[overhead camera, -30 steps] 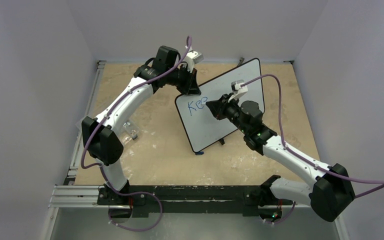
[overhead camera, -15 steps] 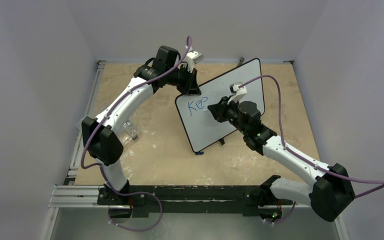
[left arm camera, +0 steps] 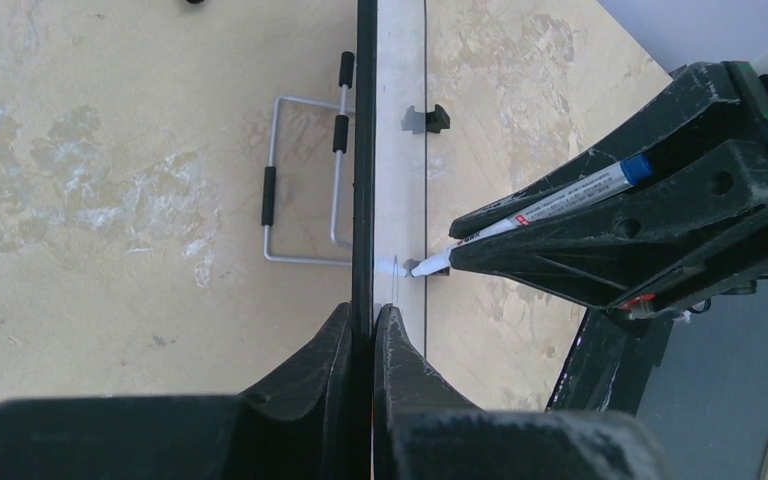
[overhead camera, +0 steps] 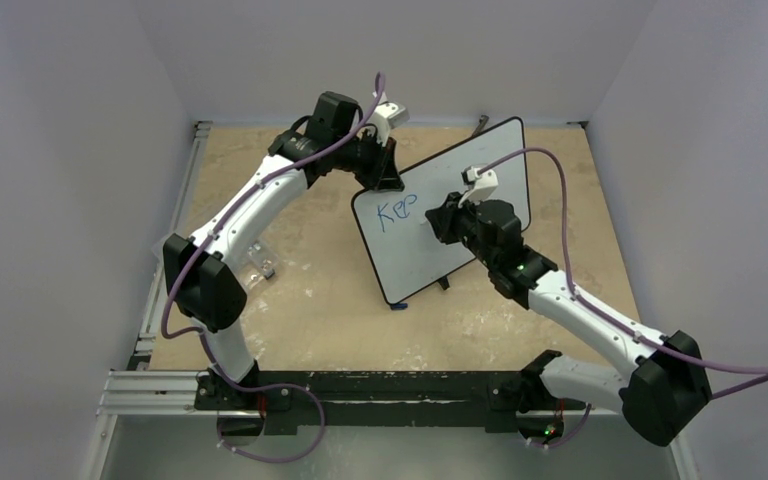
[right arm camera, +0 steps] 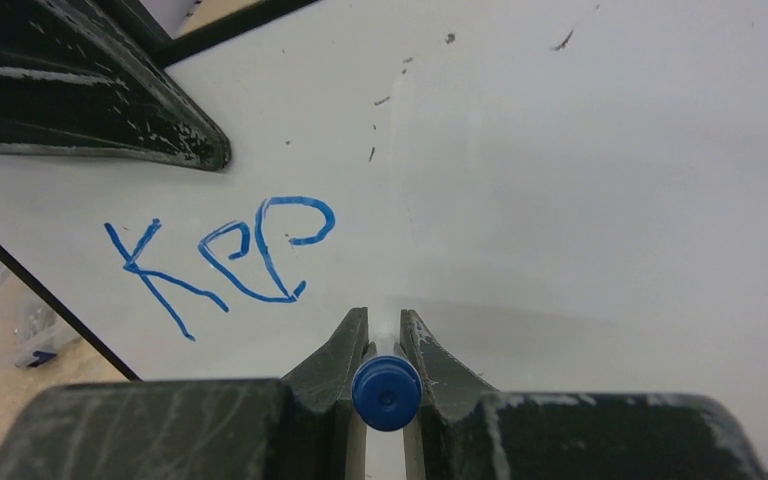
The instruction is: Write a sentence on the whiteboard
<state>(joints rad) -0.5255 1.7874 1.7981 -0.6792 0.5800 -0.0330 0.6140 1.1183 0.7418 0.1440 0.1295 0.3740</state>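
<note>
Top view: whiteboard [overhead camera: 415, 265] stands tilted mid-bench [overhead camera: 300, 300]. The left pincer [overhead camera: 385, 180] is clamped on its upper left edge, and the right pincer [overhead camera: 430, 222] is over the face, just right of the writing. The sentence [overhead camera: 397, 210] is barely begun: three blue letters near the top left corner. Left wrist: board seen edge-on, both fingers pinched on the black rim, wire stand [left arm camera: 305, 180] behind it on the bench. The marker [left arm camera: 550, 200] is gripped in the right pincer with the nib at the face, touching or a hair off, can't tell. Right wrist: fingers closed on the marker barrel, blue cap end between them. The letters read K-e-e, third one loose, sitting up-left of the nib. Judgement: mid first word, early in the job. The next move needs the nib on the face just right of the last letter, same baseline, light even pressure for the next letter. The left arm has to hold the board rigid, since a push on the tilted face could rock it.
</note>
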